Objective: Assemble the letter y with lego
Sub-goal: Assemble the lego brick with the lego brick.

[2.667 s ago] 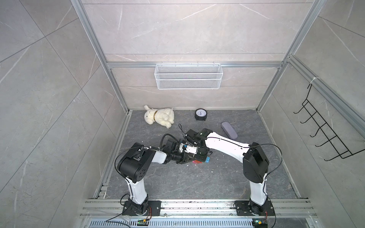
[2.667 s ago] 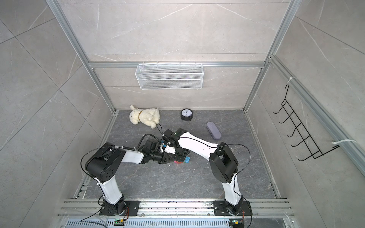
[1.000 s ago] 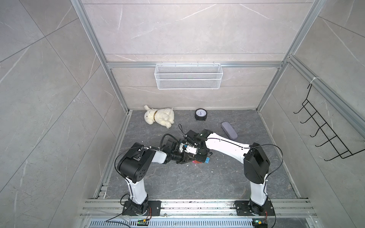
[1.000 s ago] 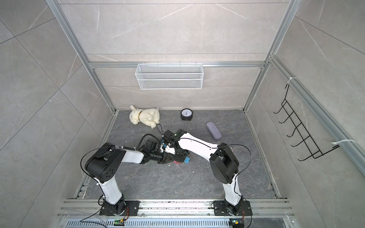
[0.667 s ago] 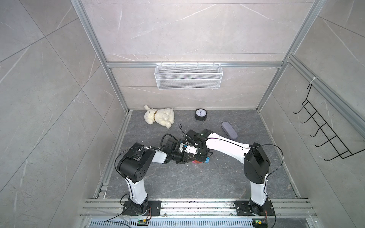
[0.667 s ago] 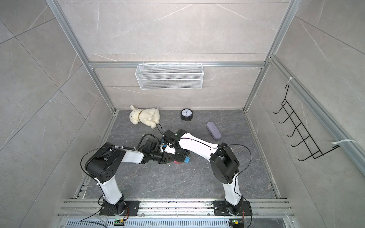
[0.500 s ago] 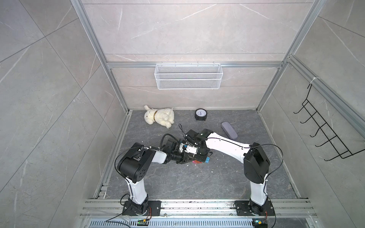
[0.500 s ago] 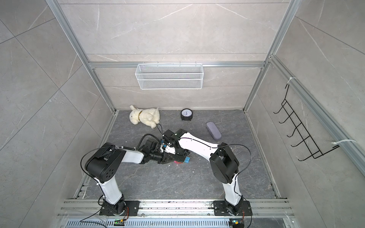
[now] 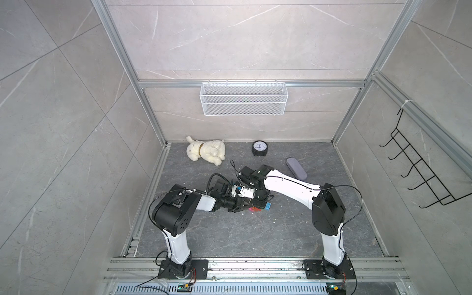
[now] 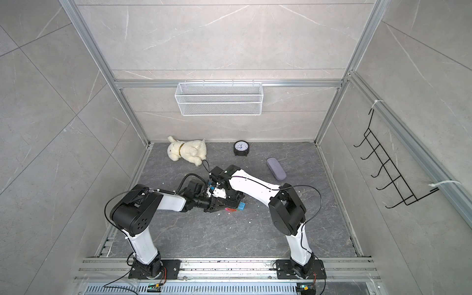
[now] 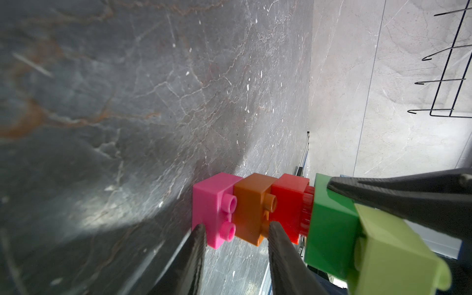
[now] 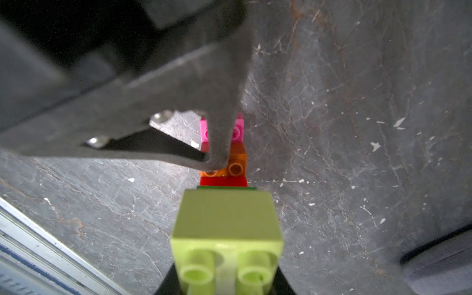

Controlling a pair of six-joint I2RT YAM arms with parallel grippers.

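The lego forms a row in the left wrist view: pink brick, orange brick, red brick, green brick and yellow-green brick. The red brick's studs show a thin gap before the green one. My left gripper is shut across the pink and orange bricks. My right gripper is shut on the yellow-green brick, one finger lying over the green. In both top views the two grippers meet low over the floor, with a blue brick beside them; whether it is joined I cannot tell.
A plush dog, a black clock and a grey case lie toward the back of the dark stone floor. A wire basket hangs on the back wall and a black hook rack on the right wall.
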